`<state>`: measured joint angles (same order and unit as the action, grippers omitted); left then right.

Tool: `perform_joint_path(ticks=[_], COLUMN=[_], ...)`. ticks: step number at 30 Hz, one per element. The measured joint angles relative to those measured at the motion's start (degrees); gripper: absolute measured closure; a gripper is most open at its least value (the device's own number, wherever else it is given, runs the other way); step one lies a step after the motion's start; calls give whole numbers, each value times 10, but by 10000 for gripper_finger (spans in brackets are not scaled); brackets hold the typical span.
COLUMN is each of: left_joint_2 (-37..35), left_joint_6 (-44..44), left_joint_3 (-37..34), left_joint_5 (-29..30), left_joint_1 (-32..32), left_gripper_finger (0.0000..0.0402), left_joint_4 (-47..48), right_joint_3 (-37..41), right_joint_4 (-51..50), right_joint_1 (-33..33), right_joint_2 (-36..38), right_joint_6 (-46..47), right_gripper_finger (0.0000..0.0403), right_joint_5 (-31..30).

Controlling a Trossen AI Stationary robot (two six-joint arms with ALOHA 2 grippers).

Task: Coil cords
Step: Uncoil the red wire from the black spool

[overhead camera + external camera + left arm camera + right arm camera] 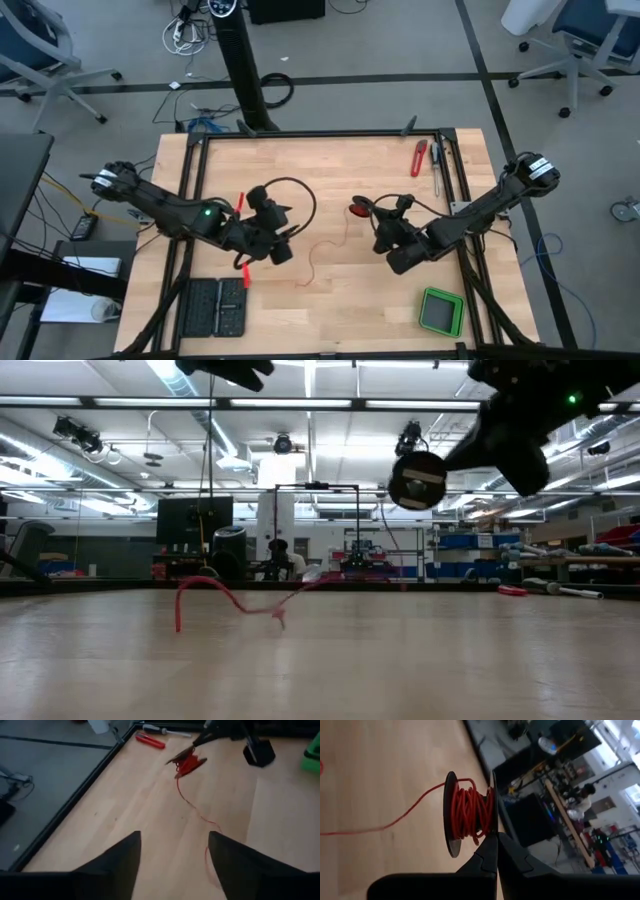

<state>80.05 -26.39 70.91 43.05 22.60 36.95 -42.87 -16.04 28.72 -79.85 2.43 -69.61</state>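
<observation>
Essentially, the coming move turns on the loose tail of the red wire, which runs from the wound bundle at frame centre down and leftward across the table, ending nearer the left tool than the right. The left tool hangs with its fingers spread wide and nothing between them; the tail lies just to its right in the high view. The right tool is pinched shut on the bundle's dark disc. Both wrist views show that pinch and the turns already wound; the left wrist view also shows the tail leading straight ahead toward the bundle.
</observation>
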Motion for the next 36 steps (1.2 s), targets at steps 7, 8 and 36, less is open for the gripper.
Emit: perform_joint_path(ticks=[7, 8, 36], left_joint_2=[77, 85, 141], left_joint_6=[10, 6, 89], left_joint_3=[0, 0, -33], left_joint_5=[4, 10, 18], left_joint_1=[-22, -23, -67], left_gripper_finger=[153, 156, 183], left_joint_4=[-81, -81, -330], right_joint_3=[0, 0, 0], right_joint_4=[288, 318, 433], right_joint_1=[-13, -13, 8], right_joint_2=[1, 3, 64], right_joint_6=[-273, -316, -447], right_gripper_finger=[403, 403, 403], right_joint_5=[-42, -53, -71])
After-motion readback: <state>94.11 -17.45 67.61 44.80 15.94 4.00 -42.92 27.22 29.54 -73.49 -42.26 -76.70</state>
